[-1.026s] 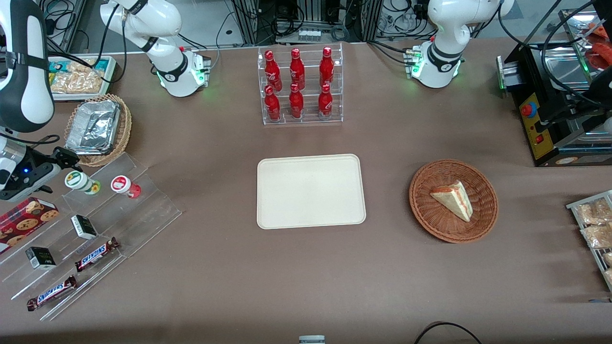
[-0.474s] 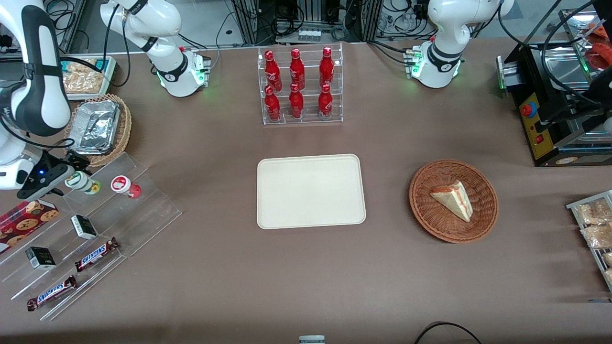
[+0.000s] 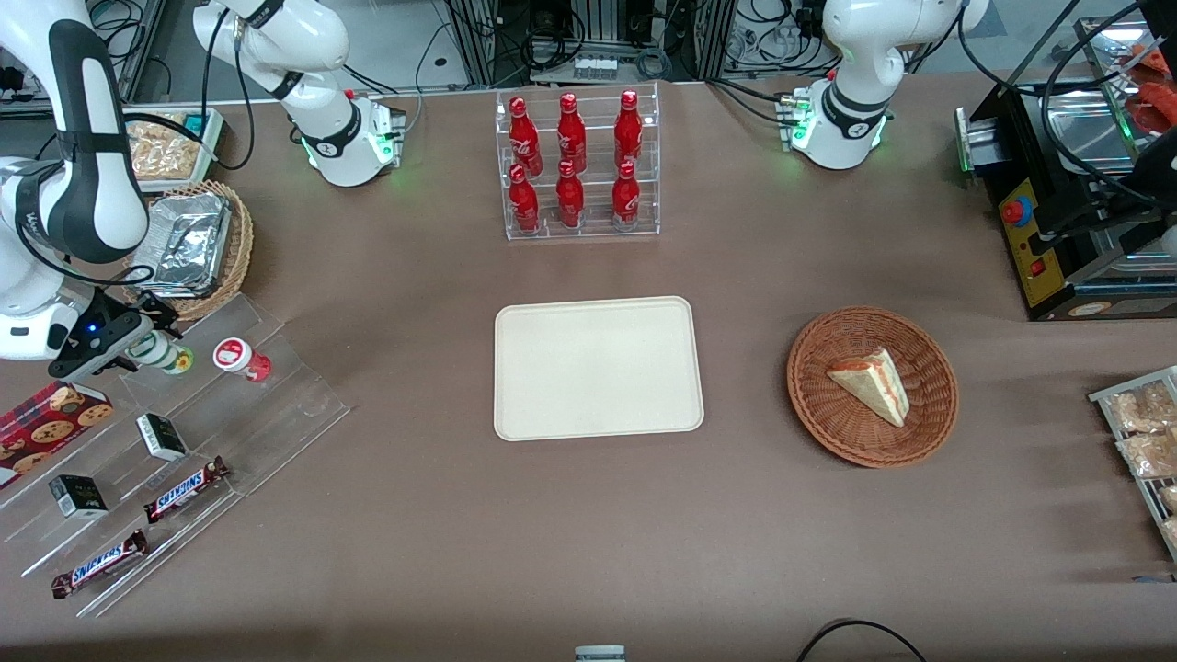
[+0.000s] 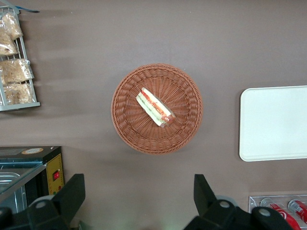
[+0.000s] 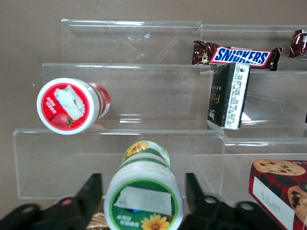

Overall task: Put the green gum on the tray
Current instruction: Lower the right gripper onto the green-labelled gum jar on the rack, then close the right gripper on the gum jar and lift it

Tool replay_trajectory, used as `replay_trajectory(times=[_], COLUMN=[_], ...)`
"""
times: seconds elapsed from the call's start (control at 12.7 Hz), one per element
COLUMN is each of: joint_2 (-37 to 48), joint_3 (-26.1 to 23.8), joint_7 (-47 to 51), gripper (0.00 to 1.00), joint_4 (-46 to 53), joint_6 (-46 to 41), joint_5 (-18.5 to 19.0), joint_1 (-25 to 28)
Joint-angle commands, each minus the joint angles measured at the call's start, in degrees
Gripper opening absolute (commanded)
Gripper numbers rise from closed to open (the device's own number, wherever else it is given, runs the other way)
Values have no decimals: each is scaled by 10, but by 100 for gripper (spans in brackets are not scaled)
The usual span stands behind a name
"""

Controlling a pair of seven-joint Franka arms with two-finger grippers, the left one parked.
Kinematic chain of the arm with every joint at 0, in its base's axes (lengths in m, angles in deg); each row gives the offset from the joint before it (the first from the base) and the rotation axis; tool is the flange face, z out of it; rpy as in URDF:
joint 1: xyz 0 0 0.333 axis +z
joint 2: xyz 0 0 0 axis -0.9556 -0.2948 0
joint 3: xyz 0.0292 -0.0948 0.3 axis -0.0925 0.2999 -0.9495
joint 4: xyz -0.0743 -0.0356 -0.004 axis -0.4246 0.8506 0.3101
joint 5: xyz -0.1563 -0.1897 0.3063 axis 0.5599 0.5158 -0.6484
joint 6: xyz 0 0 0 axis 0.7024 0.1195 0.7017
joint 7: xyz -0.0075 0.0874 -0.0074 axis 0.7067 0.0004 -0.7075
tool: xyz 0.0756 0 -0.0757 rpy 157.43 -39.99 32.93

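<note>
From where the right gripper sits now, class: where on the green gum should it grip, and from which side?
Grip the green gum across its round body just under the lid, coming lid-end on. The gripper already has open jaws either side, clear of the red-lidded bottle.

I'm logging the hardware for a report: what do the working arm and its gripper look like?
The right arm has glossy white shells with black bands at the joints, a black cable along it and a small blue light near the wrist. Its gripper has two black fingers. The base glows green.
</note>
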Motion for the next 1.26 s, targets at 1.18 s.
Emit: replay_trajectory(times=[1.18], joint_2=[-59], joint_3=[-9], joint_7=[453], gripper=[0], joint_4=[160], joint_6=[-158], joint_5=[-25], joint_1=[287])
